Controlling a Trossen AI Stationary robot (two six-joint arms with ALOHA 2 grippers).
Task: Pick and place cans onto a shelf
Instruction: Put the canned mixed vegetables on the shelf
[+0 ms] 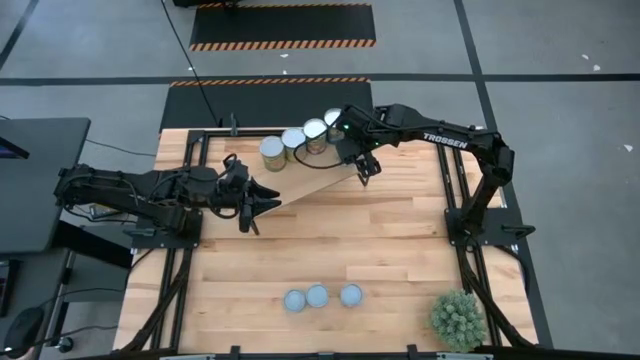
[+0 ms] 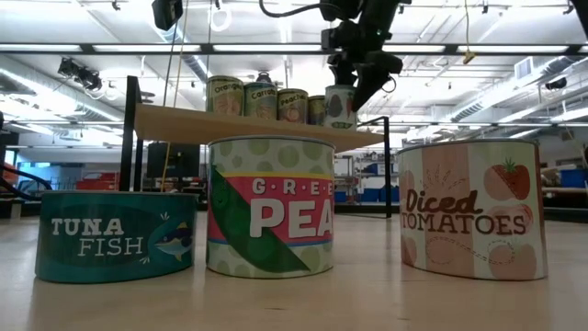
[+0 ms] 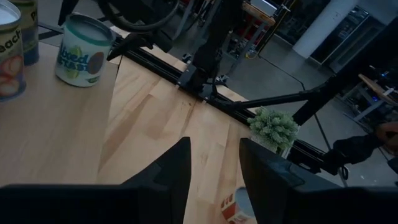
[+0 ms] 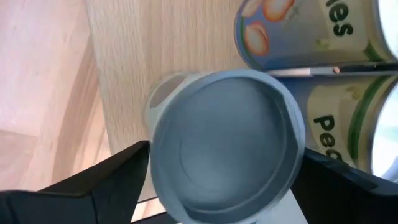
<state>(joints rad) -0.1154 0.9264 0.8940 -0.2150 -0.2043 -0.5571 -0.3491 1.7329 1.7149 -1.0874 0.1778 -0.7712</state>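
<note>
Your right claw [image 1: 364, 170] stands wide open around a grey-topped can [image 4: 227, 146] on the shelf [image 1: 315, 183]. Your left claw [image 1: 262, 203], part open, holds nothing.

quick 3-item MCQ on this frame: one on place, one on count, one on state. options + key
1. The right gripper is
A. over the end can on the shelf
B. over the cans at the front of the table
C. over the plant

2. Cans standing on the table, off the shelf:
A. one
B. three
C. six

3. The left gripper is
A. shut on a can
B. shut on the plant
C. empty, fingers apart

Key: 1 A, the high view shows it at the shelf's end, and its wrist view looks straight down on a can top between its fingers. 2 B, three cans stand in a row near the front edge. 3 C, its wrist view shows only the table and a can standing on it in the gap between its fingers.
</note>
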